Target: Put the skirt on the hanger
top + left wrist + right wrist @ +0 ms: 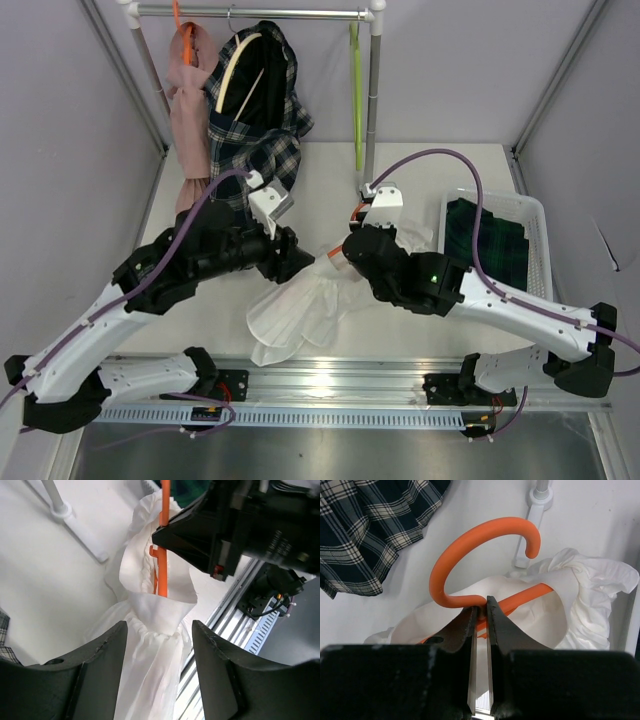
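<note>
A dark green tartan garment lies folded in a white basket (537, 215) at the right. The lime-green hanger (357, 100) hangs from the rail at the back. Neither gripper touches them. My right gripper (481, 602) is shut on the neck of an orange hanger (470, 545) that carries a white ruffled garment (590, 595). My left gripper (160, 626) is open, its jaws either side of the white garment's (150, 610) gathered band without pinching it. In the top view both grippers meet mid-table, the left gripper (305, 265) beside the right gripper (345, 252).
A navy-and-white checked garment (255, 110) on a cream hanger and a pink garment (188, 110) on an orange hanger hang from the rail (260, 12). The rail's post (373, 100) stands behind my grippers. The white garment (300, 310) spreads toward the front rail.
</note>
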Robot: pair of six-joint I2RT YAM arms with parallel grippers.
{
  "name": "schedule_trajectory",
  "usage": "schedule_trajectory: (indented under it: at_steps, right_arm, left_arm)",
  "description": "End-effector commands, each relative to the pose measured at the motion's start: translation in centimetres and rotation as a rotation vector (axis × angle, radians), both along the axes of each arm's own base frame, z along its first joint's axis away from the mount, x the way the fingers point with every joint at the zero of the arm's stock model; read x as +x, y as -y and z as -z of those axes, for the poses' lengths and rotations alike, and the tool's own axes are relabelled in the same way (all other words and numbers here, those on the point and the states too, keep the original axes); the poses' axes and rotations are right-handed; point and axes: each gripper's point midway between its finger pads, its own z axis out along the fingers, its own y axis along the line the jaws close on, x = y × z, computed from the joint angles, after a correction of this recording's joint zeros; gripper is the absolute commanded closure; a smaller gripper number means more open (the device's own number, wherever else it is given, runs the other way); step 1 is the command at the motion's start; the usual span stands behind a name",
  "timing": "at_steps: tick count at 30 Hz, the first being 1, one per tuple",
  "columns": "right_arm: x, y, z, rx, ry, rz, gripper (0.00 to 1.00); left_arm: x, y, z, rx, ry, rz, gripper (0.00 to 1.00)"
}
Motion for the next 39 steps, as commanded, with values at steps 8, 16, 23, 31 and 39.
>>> schedule_trajectory:
  at_steps: [8,16,23,31,39]
  right_arm:
    - [-0.1,-0.4,-4.5,0.112,0.032,-0.029,1.0]
    - [-0.3,-0.4,-5.0,0.117,0.03,-0.04,1.0]
    - [-0.5,-0.6,-4.8,0.119,0.022,-0.057,1.0]
    - [-0.3,-0.3,-4.6,0.111,0.019,-0.05,0.89]
    - [0.5,2.0,-4.7,0.188,0.005,-0.054,0.59]
  left_arm:
    - [-0.9,2.6,2.6,0.043,-0.001,0.168,0.42]
    - [-0.2,3.9,4.8,0.095,-0.031,0.153,0.45]
    - [0.5,4.3,6.1,0.112,-0.03,0.105,0.76]
    - [0.6,3.5,5.4,0.089,-0.01,0.068,1.0]
    - [0.2,2.2,3.9,0.049,0.012,0.037,1.0]
